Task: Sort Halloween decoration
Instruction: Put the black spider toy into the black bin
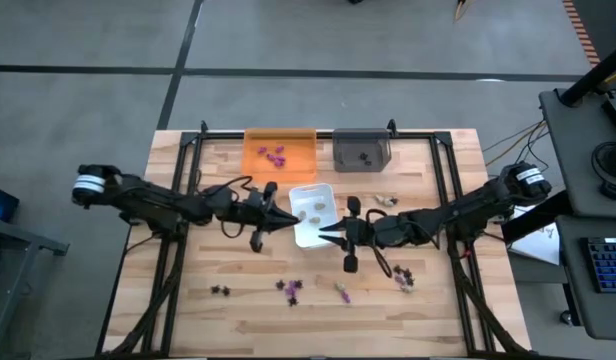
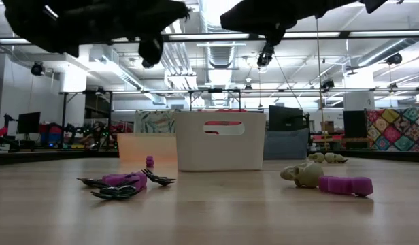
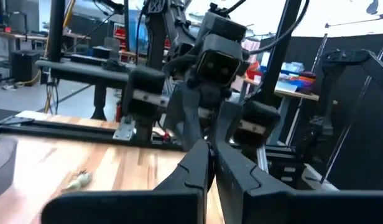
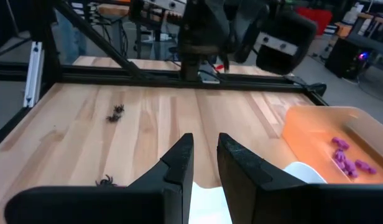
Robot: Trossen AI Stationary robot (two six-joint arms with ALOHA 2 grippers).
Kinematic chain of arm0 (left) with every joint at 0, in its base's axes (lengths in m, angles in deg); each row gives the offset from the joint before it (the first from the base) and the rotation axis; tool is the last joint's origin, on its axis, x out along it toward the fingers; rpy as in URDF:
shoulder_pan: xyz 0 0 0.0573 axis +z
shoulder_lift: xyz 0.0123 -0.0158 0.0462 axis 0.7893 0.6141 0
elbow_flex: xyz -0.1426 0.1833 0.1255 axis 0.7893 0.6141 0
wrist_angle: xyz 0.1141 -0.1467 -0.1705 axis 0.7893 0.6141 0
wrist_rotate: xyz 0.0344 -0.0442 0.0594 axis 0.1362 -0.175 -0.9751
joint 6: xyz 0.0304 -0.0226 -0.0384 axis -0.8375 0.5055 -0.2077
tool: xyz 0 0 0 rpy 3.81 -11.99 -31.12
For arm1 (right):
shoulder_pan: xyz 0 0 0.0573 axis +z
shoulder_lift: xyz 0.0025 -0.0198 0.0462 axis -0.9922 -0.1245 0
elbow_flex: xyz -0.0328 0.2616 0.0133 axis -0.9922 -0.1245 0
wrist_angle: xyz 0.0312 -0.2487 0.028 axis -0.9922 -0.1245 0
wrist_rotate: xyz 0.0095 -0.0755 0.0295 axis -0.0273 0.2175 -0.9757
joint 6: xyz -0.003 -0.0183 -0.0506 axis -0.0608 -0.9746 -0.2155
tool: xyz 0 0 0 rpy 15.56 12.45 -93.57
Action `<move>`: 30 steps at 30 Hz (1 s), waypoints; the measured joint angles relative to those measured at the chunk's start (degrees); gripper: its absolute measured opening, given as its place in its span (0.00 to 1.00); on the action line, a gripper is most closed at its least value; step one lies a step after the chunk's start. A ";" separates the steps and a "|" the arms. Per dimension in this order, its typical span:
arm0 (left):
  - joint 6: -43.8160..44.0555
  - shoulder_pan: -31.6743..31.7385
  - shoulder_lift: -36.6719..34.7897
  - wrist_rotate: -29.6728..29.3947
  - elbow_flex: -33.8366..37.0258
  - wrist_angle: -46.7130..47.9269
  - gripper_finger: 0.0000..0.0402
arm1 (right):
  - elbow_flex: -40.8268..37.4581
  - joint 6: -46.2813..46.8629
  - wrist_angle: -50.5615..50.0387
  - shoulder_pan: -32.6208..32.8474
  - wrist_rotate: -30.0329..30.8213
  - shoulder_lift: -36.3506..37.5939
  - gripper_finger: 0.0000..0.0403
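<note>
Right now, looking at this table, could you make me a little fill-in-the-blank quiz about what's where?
1. The purple pieces lie in the ____ tray.
2. The grey tray holds a ____ piece.
3. Both grippers, left and right, hang over the ____ tray.
4. The left gripper's jaws are ____.

Missing words: orange; black; white; shut

White tray (image 2: 220,141) mid-table (image 2: 209,211), orange tray (image 2: 146,148) left of it, grey tray (image 2: 286,145) right behind. Purple and black pieces (image 2: 122,183) left foreground; beige piece (image 2: 304,174) touching purple piece (image 2: 345,184) right. Dark arms (image 2: 94,20) overhead.
</note>
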State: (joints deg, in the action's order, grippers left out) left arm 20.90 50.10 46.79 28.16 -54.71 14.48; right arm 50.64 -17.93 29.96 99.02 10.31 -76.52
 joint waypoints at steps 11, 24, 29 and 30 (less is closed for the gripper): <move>-1.07 -0.47 11.08 2.77 -8.14 -0.33 0.00 | 0.84 1.11 0.00 0.00 0.28 -0.38 0.18; -0.55 -0.69 12.00 2.20 -9.21 -0.94 0.00 | 1.08 0.72 -1.27 -0.10 1.29 -0.13 0.40; -0.21 -0.94 12.00 1.94 -9.23 -1.41 0.00 | 1.60 -0.07 -1.16 -0.34 1.29 -0.16 0.39; -0.12 -0.97 12.00 1.94 -9.23 -1.83 0.00 | 1.60 -0.08 -1.19 -0.37 1.29 -0.16 0.38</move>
State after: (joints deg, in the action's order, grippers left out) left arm 20.79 49.13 58.79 30.11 -63.94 12.65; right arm 52.25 -18.01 28.77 98.66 11.60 -76.68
